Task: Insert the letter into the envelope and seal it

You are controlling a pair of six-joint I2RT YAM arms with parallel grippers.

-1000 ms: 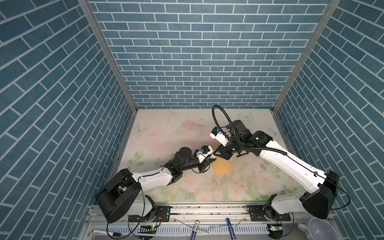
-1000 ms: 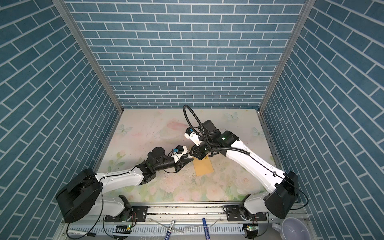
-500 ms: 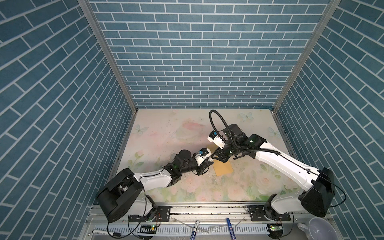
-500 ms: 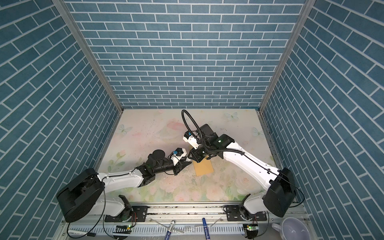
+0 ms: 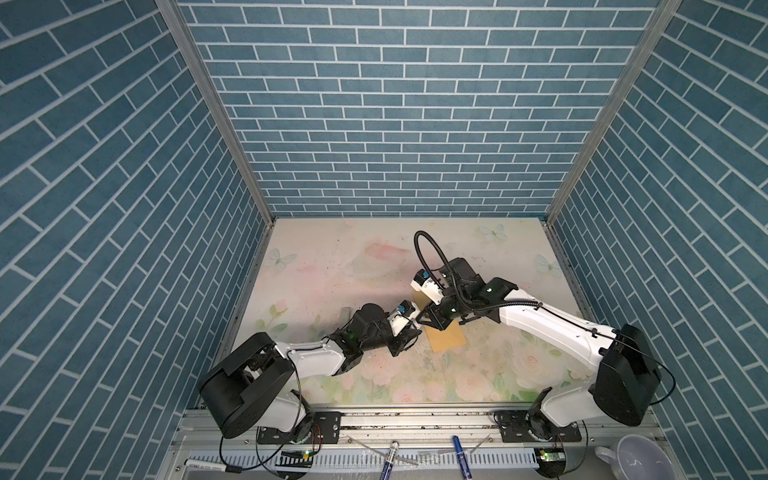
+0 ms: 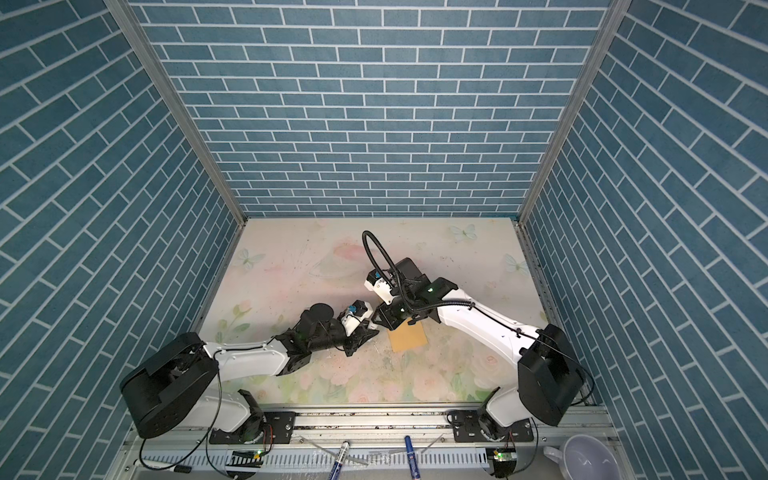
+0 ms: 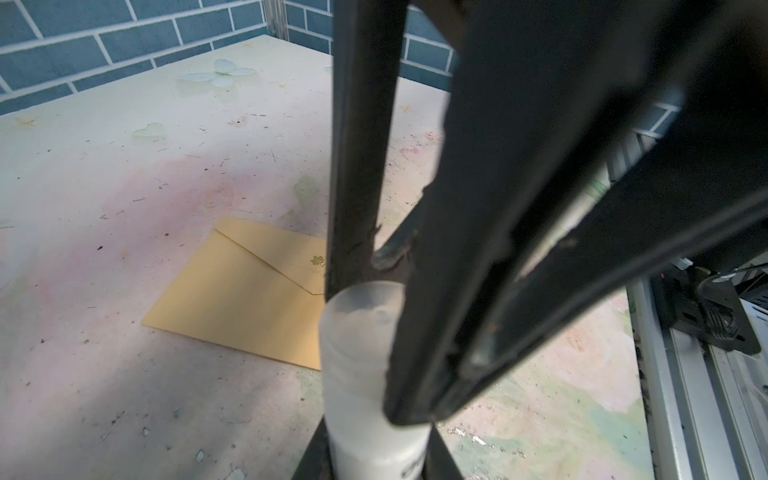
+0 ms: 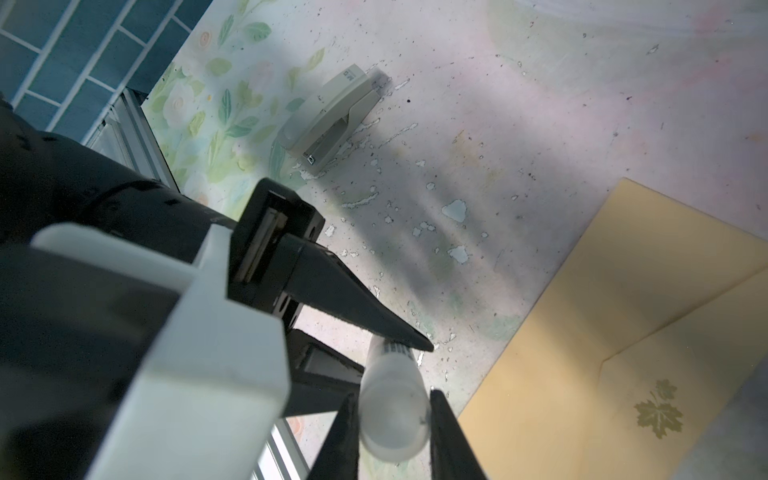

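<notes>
The tan envelope (image 5: pixel 448 338) (image 6: pixel 409 337) lies flat on the table with its pointed flap down and the gold leaf emblem (image 8: pixel 658 413) showing. The letter is out of view. A frosted white glue stick (image 7: pixel 365 365) (image 8: pixel 392 411) hangs between both grippers just left of the envelope. My left gripper (image 7: pixel 376 453) (image 5: pixel 414 332) is shut on the stick's body. My right gripper (image 8: pixel 395 432) (image 5: pixel 424 322) is shut on the stick's cap end, its fingers (image 8: pixel 451 440) flanking the cap.
A grey stapler (image 8: pixel 332 116) (image 5: pixel 345 311) lies on the table left of the grippers. Pens (image 5: pixel 388 455) rest on the front rail and a white cup (image 5: pixel 636 457) stands at the front right corner. Brick walls enclose three sides.
The right arm has shifted a little left and toward the front, keeping its gripper about as far from the left one as before. The left arm has moved down.
</notes>
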